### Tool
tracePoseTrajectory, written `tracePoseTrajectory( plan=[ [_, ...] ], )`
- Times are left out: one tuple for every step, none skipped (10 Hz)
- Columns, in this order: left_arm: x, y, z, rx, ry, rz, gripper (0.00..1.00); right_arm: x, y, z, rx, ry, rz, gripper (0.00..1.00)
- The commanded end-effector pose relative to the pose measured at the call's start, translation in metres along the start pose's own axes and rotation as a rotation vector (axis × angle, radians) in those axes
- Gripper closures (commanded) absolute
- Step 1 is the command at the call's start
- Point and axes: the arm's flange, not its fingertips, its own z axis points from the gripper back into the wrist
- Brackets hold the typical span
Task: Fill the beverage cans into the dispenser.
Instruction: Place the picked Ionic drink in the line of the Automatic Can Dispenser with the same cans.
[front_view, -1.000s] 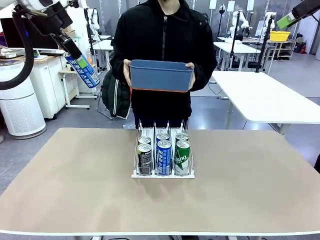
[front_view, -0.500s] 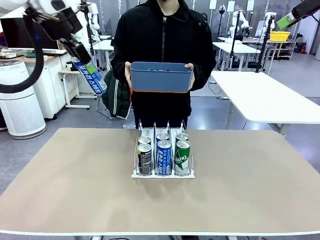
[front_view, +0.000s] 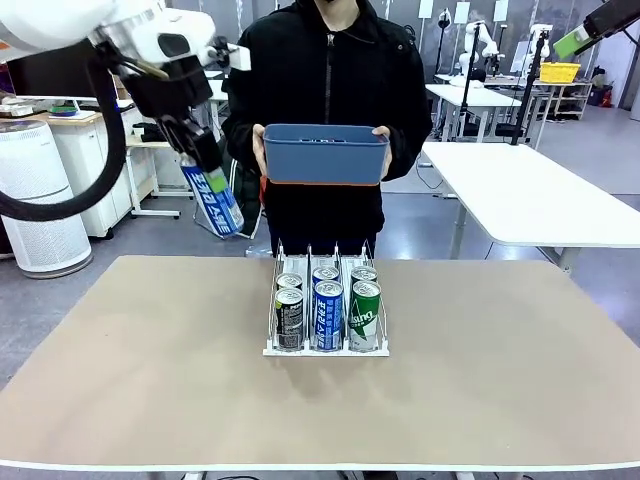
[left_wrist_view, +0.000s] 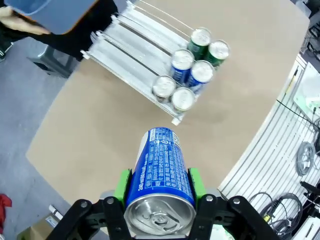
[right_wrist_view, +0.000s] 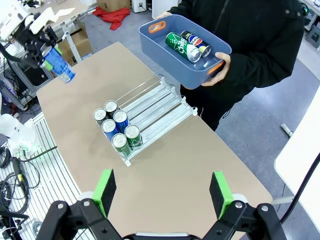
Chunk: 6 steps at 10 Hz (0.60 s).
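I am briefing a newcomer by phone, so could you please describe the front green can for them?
On the tan table stands a small white three-lane dispenser. In its front row, nearest the robot, the green can stands upright in the lane on the robot's right. Its row-mates are a blue can and a black-grey can; it alone is green.

A person (front_view: 330, 80) in a black jacket stands behind the far edge of the tan tabletop (front_view: 150, 380), with a dark blue plastic bin (front_view: 325, 160) with orange handles at chest height. Farther back there is a white table (front_view: 540, 200) at the right, a yellow crate (front_view: 559, 72), and a white cylindrical air purifier (front_view: 35, 200) at the left.
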Motion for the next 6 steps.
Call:
tracePoseTrajectory(
  plan=[
    [0.004, -0.026, -0.021, -0.045, 0.023, -0.042, 0.43, -0.001, 0.0, -0.001, 0.003, 0.001, -0.001, 0.0],
    [0.007, -0.038, -0.034, -0.039, 0.028, -0.057, 0.43, -0.001, 0.0, -0.001, 0.003, 0.001, -0.001, 0.0],
    [0.011, -0.046, -0.048, -0.042, 0.037, -0.042, 0.43, -0.001, 0.0, -0.001, 0.003, 0.001, -0.001, 0.0],
    [0.017, -0.055, -0.059, -0.039, 0.01, -0.026, 0.43, -0.001, 0.0, -0.001, 0.003, 0.001, -0.001, 0.0],
    [0.019, -0.064, -0.069, -0.087, 0.012, -0.028, 0.43, -0.001, 0.0, -0.001, 0.003, 0.001, -0.001, 0.0],
    [0.02, -0.072, -0.077, -0.124, 0.025, -0.067, 0.43, -0.001, 0.0, -0.001, 0.003, 0.001, -0.001, 0.0]
  ],
)
